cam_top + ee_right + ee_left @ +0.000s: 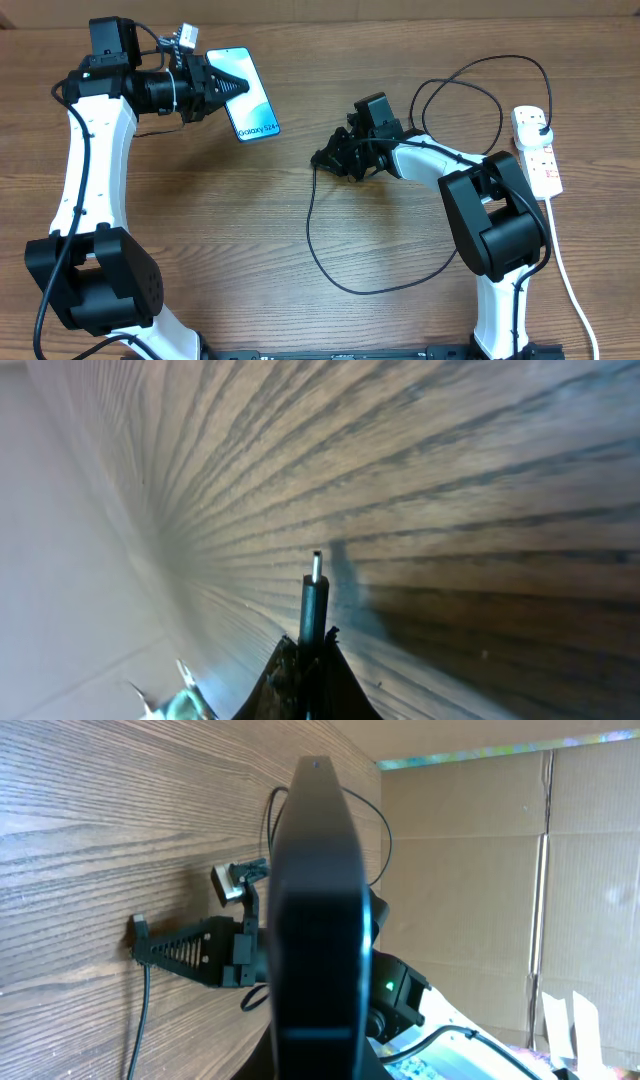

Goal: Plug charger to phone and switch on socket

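Each arm holds its half, well apart.
Overhead: left fingers (pixel 222 86) clamp the phone (pixel 255 108) around its middle, leaving both ends free; right fingers (pixel 330 158) pinch the charger (pixel 318 250), socket (pixel 537 150) far right. Left wrist: phone edge-on. Right wrist: connector tip (pixel 316 565) juts out above the counter (pixel 480 480), presumably for insertion.

A brown wood-grain surface (pixel 240 260) fills the overhead view. A pale beige strip (pixel 400 8) runs beyond the surface's far edge. In the left wrist view, plain cardboard panels (pixel 470 870) stand at the surface's edge, with a vertical seam (pixel 548 870) and a multicoloured band (pixel 470 756) along their top.
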